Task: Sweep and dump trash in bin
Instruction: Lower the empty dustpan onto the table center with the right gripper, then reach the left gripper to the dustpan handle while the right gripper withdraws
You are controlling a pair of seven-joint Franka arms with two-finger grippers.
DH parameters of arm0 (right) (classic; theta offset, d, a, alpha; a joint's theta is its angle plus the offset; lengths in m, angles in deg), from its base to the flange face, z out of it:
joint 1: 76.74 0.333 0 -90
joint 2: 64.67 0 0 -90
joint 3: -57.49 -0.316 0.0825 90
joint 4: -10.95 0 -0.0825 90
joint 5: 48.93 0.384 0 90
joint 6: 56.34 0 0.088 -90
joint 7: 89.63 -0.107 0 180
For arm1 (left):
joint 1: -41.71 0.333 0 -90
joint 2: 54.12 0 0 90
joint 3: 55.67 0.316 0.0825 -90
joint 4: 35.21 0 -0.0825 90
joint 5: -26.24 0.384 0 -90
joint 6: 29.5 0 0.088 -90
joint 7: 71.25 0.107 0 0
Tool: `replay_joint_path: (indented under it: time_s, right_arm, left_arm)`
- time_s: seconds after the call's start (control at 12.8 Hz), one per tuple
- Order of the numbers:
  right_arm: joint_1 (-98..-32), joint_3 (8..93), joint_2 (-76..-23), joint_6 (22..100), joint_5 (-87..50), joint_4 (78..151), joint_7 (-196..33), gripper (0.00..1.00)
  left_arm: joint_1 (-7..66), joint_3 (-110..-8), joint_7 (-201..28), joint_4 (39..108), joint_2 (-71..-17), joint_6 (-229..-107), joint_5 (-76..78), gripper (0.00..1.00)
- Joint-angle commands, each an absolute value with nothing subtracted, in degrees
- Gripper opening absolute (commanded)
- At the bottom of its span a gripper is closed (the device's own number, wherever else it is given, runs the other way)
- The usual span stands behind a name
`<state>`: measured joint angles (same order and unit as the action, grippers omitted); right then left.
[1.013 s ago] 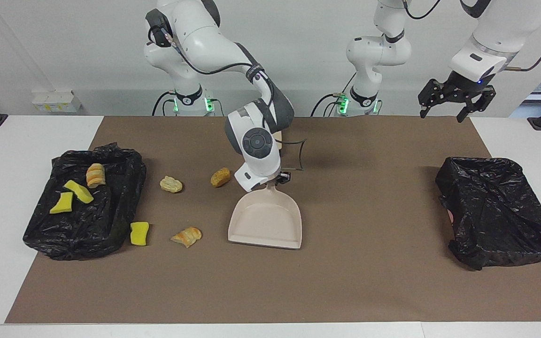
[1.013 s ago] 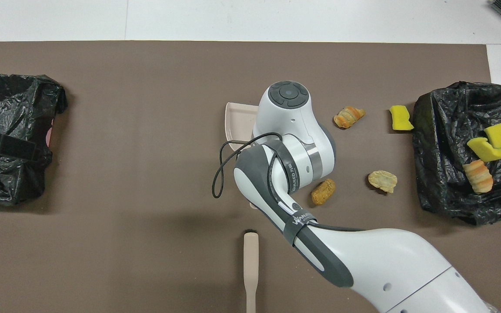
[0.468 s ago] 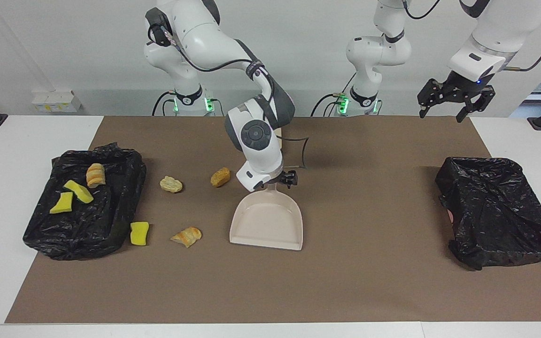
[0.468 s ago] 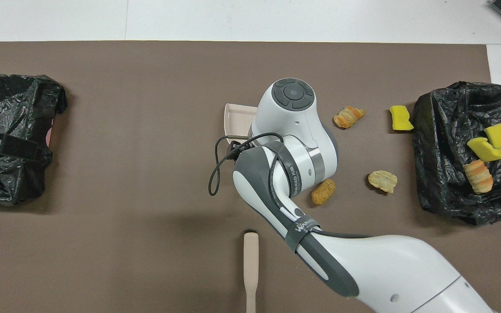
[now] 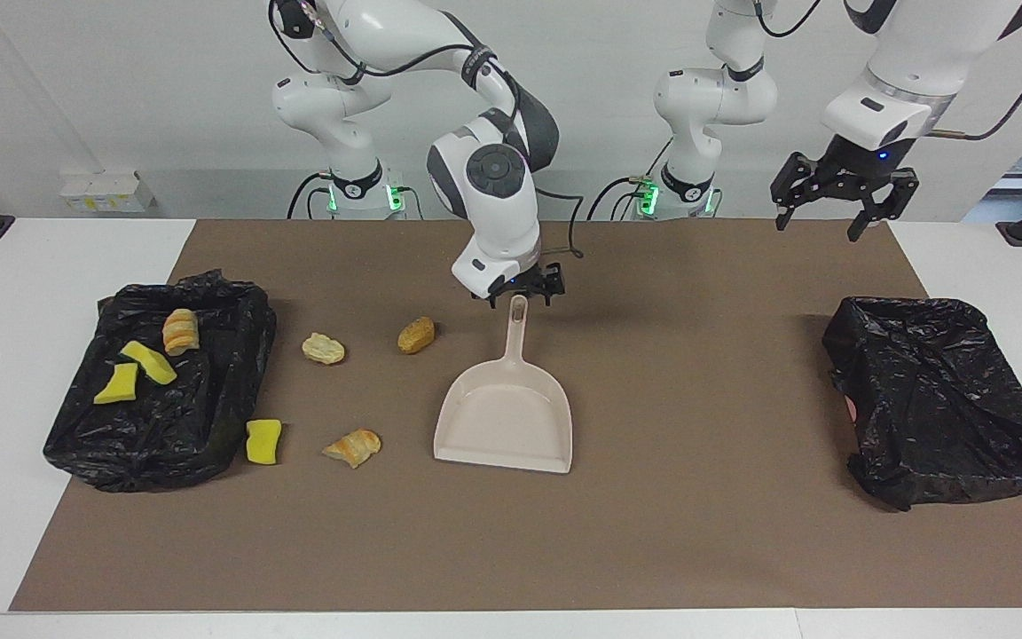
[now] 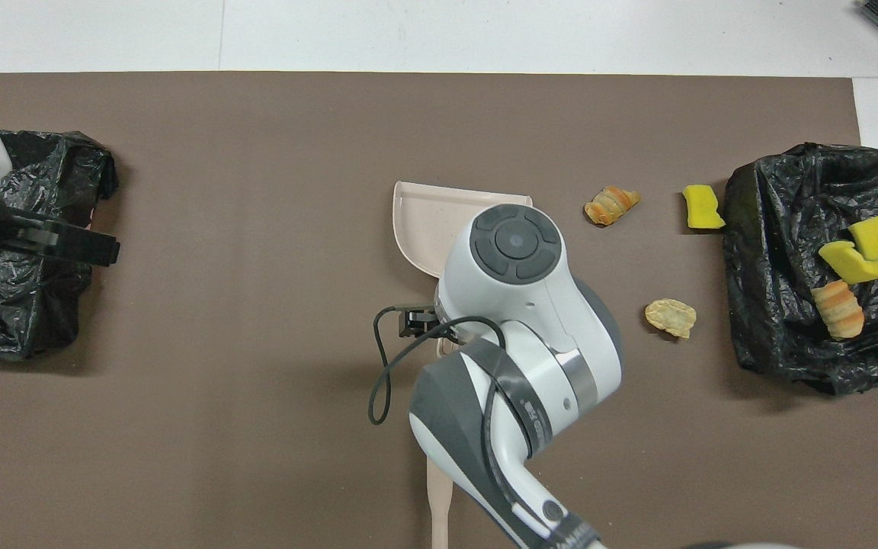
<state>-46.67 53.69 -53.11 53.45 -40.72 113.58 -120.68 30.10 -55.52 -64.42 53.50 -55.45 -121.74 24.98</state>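
Observation:
The beige dustpan (image 5: pixel 504 417) (image 6: pixel 427 229) lies flat mid-mat, its handle pointing toward the robots. My right gripper (image 5: pixel 524 290) hangs open just over the handle's tip, holding nothing. On the mat beside the dustpan lie a brown nugget (image 5: pixel 416 335), a pale bread bit (image 5: pixel 323 348) (image 6: pixel 670 316), a croissant bit (image 5: pixel 352 446) (image 6: pixel 611 205) and a yellow sponge chunk (image 5: pixel 263 441) (image 6: pixel 702 207). The black-bagged bin (image 5: pixel 236 355) (image 6: pixel 759 305) at the right arm's end holds two yellow sponges (image 5: pixel 134 373) and a croissant piece (image 5: pixel 180 330). My left gripper (image 5: pixel 839 191) waits open in the air.
A second black-bagged bin (image 5: pixel 937 399) (image 6: pixel 20 305) sits at the left arm's end, under the left gripper in the overhead view. A beige brush handle (image 6: pixel 439 488) lies on the mat nearer to the robots than the dustpan, partly under the right arm.
My right gripper opened, let go of the dustpan handle and rose back toward the robots. The dustpan stays where it was set down. The left gripper drifted slightly.

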Motion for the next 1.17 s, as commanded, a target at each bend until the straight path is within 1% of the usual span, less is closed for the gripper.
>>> replay_joint_path:
  time_s: [0.0, 0.23, 0.39, 0.55, 0.86, 0.94, 1.09]
  right_arm:
    - [-45.8, 53.7, -63.2, 56.7, -42.0, 125.7, -120.9, 1.0]
    - [-42.4, 53.6, -68.0, 59.6, -43.5, 132.9, -125.4, 1.0]
    - [-40.4, 53.6, -70.7, 60.8, -43.5, 136.5, -127.6, 1.0]
    - [-37.8, 53.6, -72.8, 60.9, -43.5, 139.0, -129.9, 1.0]
    - [-33.8, 53.4, -76.9, 60.3, -42.5, 143.0, -134.8, 1.0]
    - [-32.5, 53.4, -77.9, 60.4, -42.4, 144.1, -136.4, 1.0]
    - [-29.8, 53.4, -79.8, 60.3, -42.4, 145.6, -139.8, 1.0]
  left_arm:
    - [26.1, -54.9, -64.7, 56.5, -55.5, -126.2, 25.2, 1.0]
    - [20.5, -54.9, -68.8, 60.2, -54.7, -132.7, 25.2, 1.0]
    - [16.8, -55.0, -74.0, 61.5, -52.9, -137.9, 25.1, 1.0]
    - [13.3, -55.0, -76.1, 61.5, -50.3, -139.2, 24.7, 1.0]
    - [6.7, -54.8, -83.8, 62.6, -41.9, -145.3, 25.0, 1.0]
    - [5.7, -54.8, -85.0, 63.7, -40.4, -147.9, 25.1, 1.0]
    - [3.8, -54.8, -88.2, 66.1, -39.4, -152.8, 25.1, 1.0]
